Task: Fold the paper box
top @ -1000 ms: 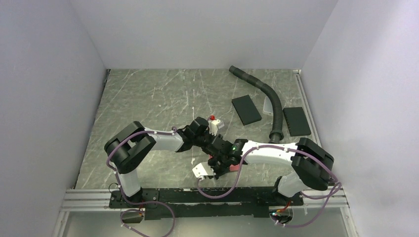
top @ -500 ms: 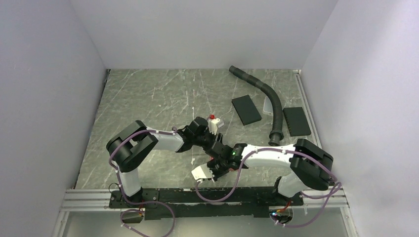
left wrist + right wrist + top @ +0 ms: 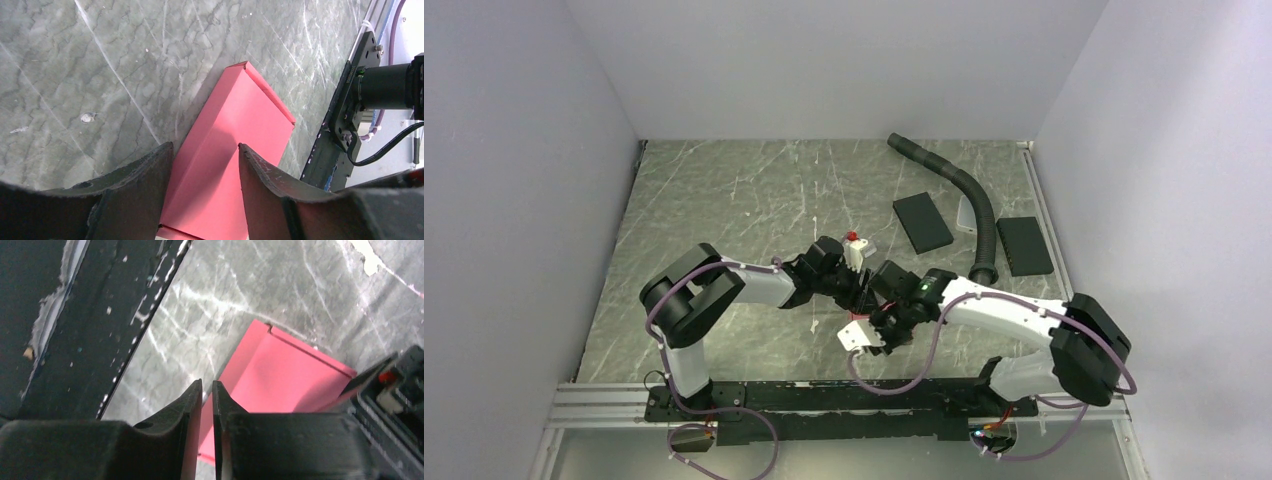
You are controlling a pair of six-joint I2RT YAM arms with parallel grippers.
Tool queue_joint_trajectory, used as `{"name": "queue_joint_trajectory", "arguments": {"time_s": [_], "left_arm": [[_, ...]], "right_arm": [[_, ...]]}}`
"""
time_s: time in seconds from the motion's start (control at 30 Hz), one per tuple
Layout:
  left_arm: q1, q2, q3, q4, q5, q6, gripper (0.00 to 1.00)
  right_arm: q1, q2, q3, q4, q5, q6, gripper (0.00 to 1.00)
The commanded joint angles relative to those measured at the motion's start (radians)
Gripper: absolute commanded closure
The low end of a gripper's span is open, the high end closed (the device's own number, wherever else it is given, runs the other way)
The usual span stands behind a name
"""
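Observation:
The paper box (image 3: 235, 115) is a thick-sided red-pink cardboard box lying on the marble table, with a creased side flap along one edge. My left gripper (image 3: 205, 150) is part open and holds it across its thickness, with one finger (image 3: 140, 195) over its edge and the other over its face. In the right wrist view the box (image 3: 290, 375) lies below my right gripper (image 3: 207, 386), whose jaws stand nearly together with a thin empty slit, over the box's near edge. In the top view both grippers meet at the table's middle front, left gripper (image 3: 852, 287) and right gripper (image 3: 876, 330), and hide most of the box.
Two black flat pads (image 3: 922, 222) (image 3: 1024, 245) and a black corrugated hose (image 3: 969, 195) lie at the back right. A small red-and-white fitting (image 3: 855, 240) sits on the left wrist. The black base rail (image 3: 345, 115) runs close beside the box along the near edge.
My right arm has swung right and up, so its wrist has moved from the front left of the box toward its right side. The left arm has barely moved.

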State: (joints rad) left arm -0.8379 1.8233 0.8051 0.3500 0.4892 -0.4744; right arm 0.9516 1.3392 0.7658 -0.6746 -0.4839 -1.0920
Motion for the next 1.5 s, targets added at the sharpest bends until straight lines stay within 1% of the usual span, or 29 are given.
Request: {"name": "queue_joint_trajectory", "arguments": {"time_s": [0.0,0.07,0.13,0.37,0.5,0.6,0.67,0.7,0.77,0.87,0.9,0.93,1.0,1.03,1.13,1.2,1.27,1.33,1.47], "left_arm": [[-0.012,0.11,-0.077,-0.319,-0.037,0.019,0.41],[-0.011,0.113,-0.075,-0.319,-0.034,0.02,0.41],[-0.009,0.116,-0.071,-0.321,-0.032,0.023,0.41],[-0.01,0.127,-0.061,-0.322,-0.024,0.026,0.41],[-0.01,0.131,-0.061,-0.325,-0.016,0.032,0.42],[-0.009,0.142,-0.06,-0.32,0.001,0.038,0.42],[-0.01,0.152,-0.06,-0.31,0.018,0.04,0.43],[-0.01,0.158,-0.06,-0.304,0.028,0.039,0.43],[-0.01,0.167,-0.057,-0.299,0.04,0.039,0.43],[-0.01,0.17,-0.054,-0.301,0.038,0.039,0.43],[-0.01,0.169,-0.056,-0.302,0.035,0.037,0.43],[-0.01,0.163,-0.058,-0.301,0.031,0.034,0.43],[-0.006,0.158,-0.061,-0.305,0.014,0.026,0.43],[-0.002,0.157,-0.064,-0.304,0.009,0.021,0.43],[0.017,0.142,-0.08,-0.288,-0.006,0.002,0.42],[0.026,0.124,-0.087,-0.281,-0.017,-0.01,0.41],[0.031,0.106,-0.089,-0.279,-0.021,-0.015,0.41],[0.034,0.092,-0.085,-0.28,-0.023,-0.017,0.41],[0.035,0.075,-0.071,-0.293,-0.024,-0.017,0.41]], "right_arm": [[-0.091,-0.066,0.052,-0.228,-0.103,-0.184,0.84],[-0.128,-0.088,0.04,-0.274,-0.065,-0.233,0.84],[-0.148,-0.098,0.014,-0.291,-0.026,-0.246,0.84],[-0.157,-0.065,-0.072,-0.177,0.068,-0.169,0.88],[-0.151,-0.048,-0.131,-0.064,0.17,-0.122,0.9],[-0.138,-0.042,-0.187,0.081,0.32,-0.061,0.91],[-0.119,-0.054,-0.227,0.193,0.418,-0.027,0.94],[-0.107,-0.059,-0.236,0.235,0.453,-0.008,0.97],[-0.085,-0.062,-0.235,0.282,0.48,0.03,0.99],[-0.066,-0.063,-0.235,0.321,0.531,0.045,0.97],[-0.065,-0.064,-0.234,0.322,0.534,0.042,0.97],[-0.065,-0.067,-0.225,0.295,0.504,0.033,0.95],[-0.076,-0.092,-0.199,0.192,0.41,0.005,0.93],[-0.091,-0.115,-0.18,0.104,0.343,-0.018,0.91],[-0.172,-0.192,-0.122,-0.038,0.172,-0.059,0.88],[-0.243,-0.234,-0.093,-0.082,0.113,-0.059,0.87],[-0.315,-0.244,-0.07,-0.102,0.072,-0.05,0.87],[-0.376,-0.221,-0.054,-0.128,0.051,-0.053,0.88],[-0.408,-0.14,-0.073,-0.111,0.071,-0.058,0.92]]}}
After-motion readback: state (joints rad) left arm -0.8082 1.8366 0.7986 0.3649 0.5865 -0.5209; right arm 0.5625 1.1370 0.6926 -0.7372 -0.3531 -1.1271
